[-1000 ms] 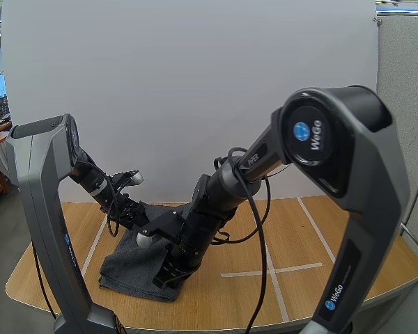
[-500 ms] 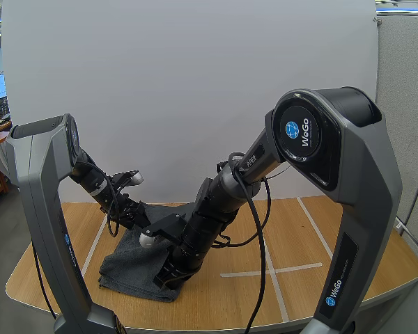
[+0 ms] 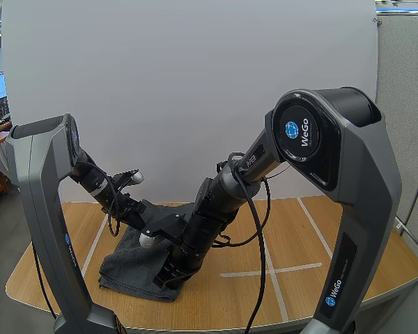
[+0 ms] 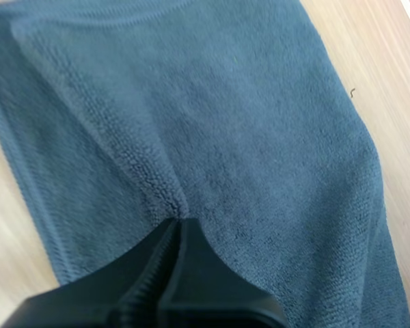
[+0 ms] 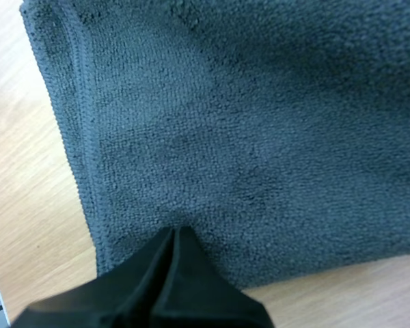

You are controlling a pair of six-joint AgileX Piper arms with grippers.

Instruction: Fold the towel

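Note:
A dark grey towel (image 3: 129, 268) lies folded on the wooden table (image 3: 299, 243), left of the middle. My left gripper (image 3: 141, 211) is at the towel's far edge. In the left wrist view its fingers (image 4: 178, 220) lie together, and a raised ridge of the towel (image 4: 260, 137) runs into their tips. My right gripper (image 3: 161, 280) is down on the towel's near right corner. In the right wrist view it (image 5: 174, 230) is one dark wedge resting on flat towel (image 5: 260, 137), close to a hemmed edge.
White tape lines (image 3: 272, 271) cross the tabletop to the right of the towel. Bare wood (image 5: 27, 205) shows beside the towel's hem and along its side (image 4: 14, 260). The right arm's links (image 3: 216, 209) reach low across the middle of the table.
My left gripper has gone from open to shut at the towel's far edge. The right arm shifted only slightly and stays on the near corner.

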